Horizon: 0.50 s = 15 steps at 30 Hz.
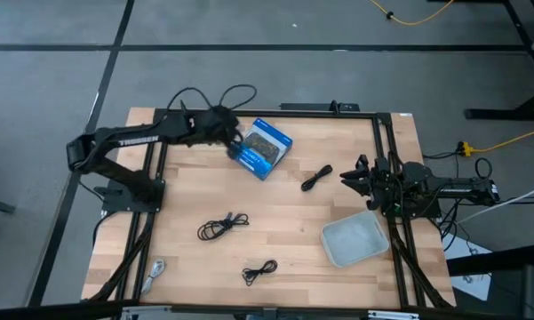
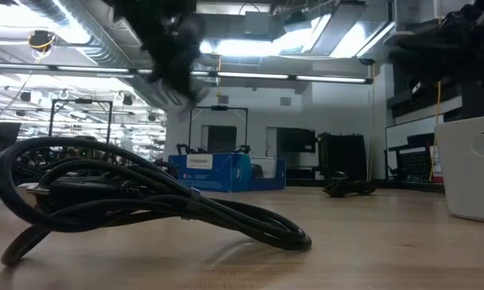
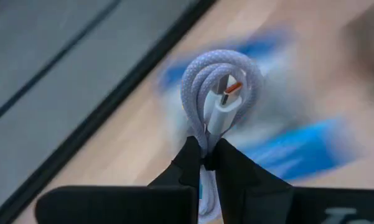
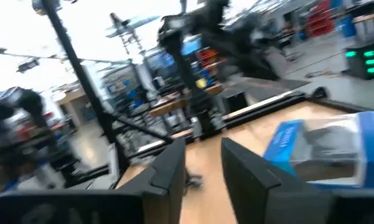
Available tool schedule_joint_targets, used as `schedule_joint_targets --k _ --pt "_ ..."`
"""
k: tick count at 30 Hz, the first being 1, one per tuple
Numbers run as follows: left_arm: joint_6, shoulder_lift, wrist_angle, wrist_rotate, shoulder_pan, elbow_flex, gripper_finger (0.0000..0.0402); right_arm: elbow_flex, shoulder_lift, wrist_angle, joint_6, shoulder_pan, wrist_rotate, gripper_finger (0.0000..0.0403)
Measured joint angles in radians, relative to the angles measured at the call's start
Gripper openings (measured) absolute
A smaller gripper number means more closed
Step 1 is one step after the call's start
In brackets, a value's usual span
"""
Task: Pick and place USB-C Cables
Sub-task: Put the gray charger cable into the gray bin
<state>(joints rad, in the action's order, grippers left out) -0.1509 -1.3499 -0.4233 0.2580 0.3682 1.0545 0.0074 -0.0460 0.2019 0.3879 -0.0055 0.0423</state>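
Note:
My left gripper [image 3: 204, 163] hangs over the table's far left part, beside the blue-and-black box [image 1: 265, 148], and is shut on a pale grey-white USB-C cable [image 3: 219, 87] wound in a small coil. My right gripper [image 4: 203, 167] is open and holds nothing; it hovers at the table's right side near a black cable [image 1: 317, 178]. Two more black coiled cables [image 1: 222, 226] [image 1: 259, 271] lie flat on the wood nearer the front. A second pale cable [image 1: 155, 267] lies at the near left corner. My left gripper pinches the pale cable's coil between its two fingertips [image 3: 188, 160], on the bundled strands at one side of the loop [image 3: 203, 144]. The loop and its silvery plug [image 3: 227, 102] stick out beyond the fingers. The cable is lifted clear of the table.
A pale shallow tray [image 1: 354, 240] sits at the near right of the table. The blue-and-black box lies just beside my left gripper. Black frame rails [image 1: 386, 151] run along the table's sides. In the low view, one black cable [image 2: 145, 201] fills the foreground.

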Motion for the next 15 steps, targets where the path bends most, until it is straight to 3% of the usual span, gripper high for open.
schedule_joint_targets --k 8,12,15 --pt "0.028 -0.114 0.454 -0.071 -0.264 0.039 0.0016 0.0 0.0 0.104 -0.028 0.0 0.283 0.0106" --pt "0.07 -0.238 0.631 -0.113 -0.354 0.087 0.0016 0.0 0.0 0.201 -0.084 0.0 0.304 0.0106" --pt "0.079 -0.348 0.667 -0.141 -0.393 0.159 0.0016 0.0 0.0 0.255 -0.121 0.0 0.303 0.0106"
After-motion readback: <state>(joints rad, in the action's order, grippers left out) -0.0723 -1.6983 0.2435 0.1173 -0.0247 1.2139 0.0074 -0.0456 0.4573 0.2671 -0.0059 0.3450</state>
